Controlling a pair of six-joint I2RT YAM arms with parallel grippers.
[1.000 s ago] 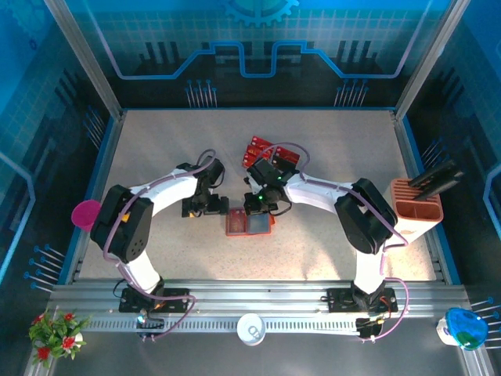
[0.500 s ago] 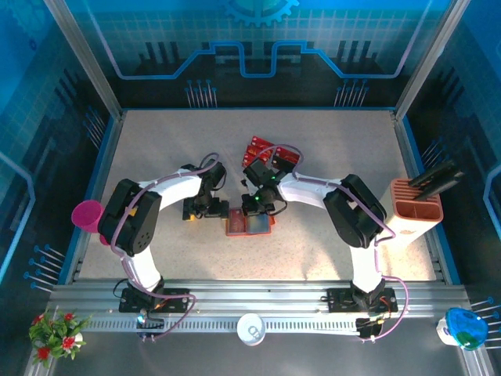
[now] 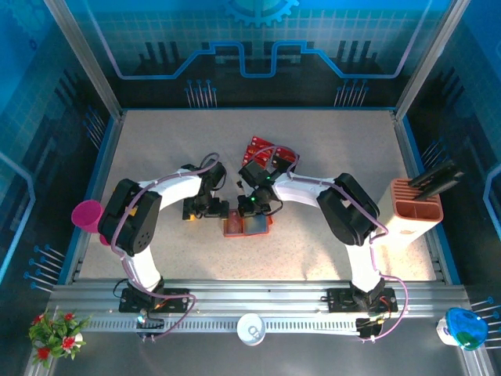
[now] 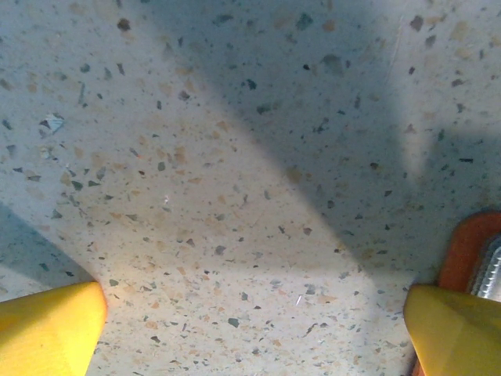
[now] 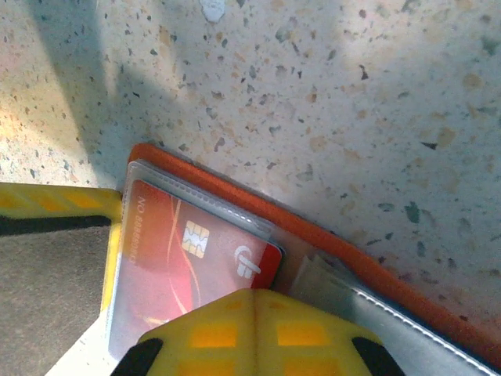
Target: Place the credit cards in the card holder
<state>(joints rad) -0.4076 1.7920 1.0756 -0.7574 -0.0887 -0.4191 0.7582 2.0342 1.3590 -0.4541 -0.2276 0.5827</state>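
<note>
Out on the table [image 3: 156, 157], the card holder [image 3: 244, 228] lies open near the middle. The left gripper [image 4: 250, 337] hangs spread wide at the holder's left rim, holding nothing. The right gripper [image 5: 252, 301] has its fingers pressed together against a red card [image 5: 188, 247], which looks mostly tucked under the clear pocket. More red cards [image 3: 266, 149] wait just beyond, toward the far edge. One's nearly home and the rest are yet to go, I'd say.

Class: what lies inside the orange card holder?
A red credit card, chip up, lies at a clear pocket of the card holder. The shut right tool covers the card's near end.
</note>
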